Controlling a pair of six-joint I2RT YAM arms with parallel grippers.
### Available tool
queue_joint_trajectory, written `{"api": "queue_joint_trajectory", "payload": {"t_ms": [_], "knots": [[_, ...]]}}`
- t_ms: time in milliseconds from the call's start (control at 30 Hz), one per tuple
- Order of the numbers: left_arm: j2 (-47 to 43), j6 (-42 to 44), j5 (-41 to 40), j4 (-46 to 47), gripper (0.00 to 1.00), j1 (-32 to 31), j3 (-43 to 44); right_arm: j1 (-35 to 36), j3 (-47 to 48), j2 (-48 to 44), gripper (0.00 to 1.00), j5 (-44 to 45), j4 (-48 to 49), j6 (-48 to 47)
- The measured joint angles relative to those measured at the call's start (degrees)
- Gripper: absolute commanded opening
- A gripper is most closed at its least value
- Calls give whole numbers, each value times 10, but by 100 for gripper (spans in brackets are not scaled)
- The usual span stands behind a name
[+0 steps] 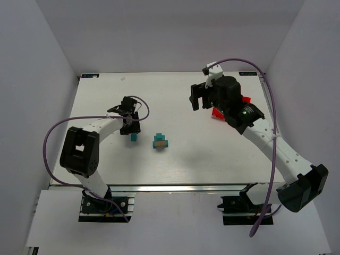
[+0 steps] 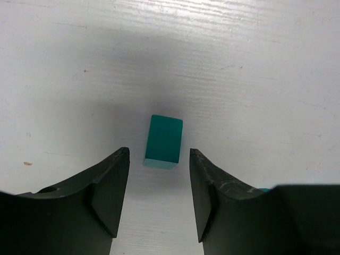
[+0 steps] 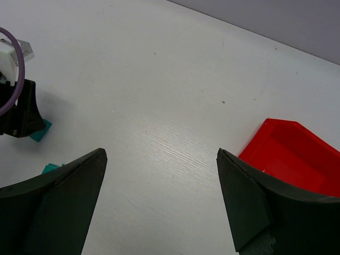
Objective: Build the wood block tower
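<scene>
The left end effector, jaws part-open and empty, hangs over a loose teal block at mid-frame of its wrist view; it should descend centred and close squarely on the long sides; the wood block tower, teal cubes around one tan block, sits at the centre of the top view on the bench; the right end effector gapes wide, empty.
</scene>
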Motion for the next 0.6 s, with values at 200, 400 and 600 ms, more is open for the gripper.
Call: {"api": "queue_joint_trajectory", "payload": {"t_ms": [200, 400, 600], "knots": [[0, 5, 2, 14, 59, 0, -10, 0, 0, 2, 89, 0, 0, 0], [0, 11, 2, 14, 55, 0, -12, 0, 0, 2, 89, 0, 0, 0], [1, 19, 5, 14, 54, 0, -12, 0, 0, 2, 89, 0, 0, 0]]}}
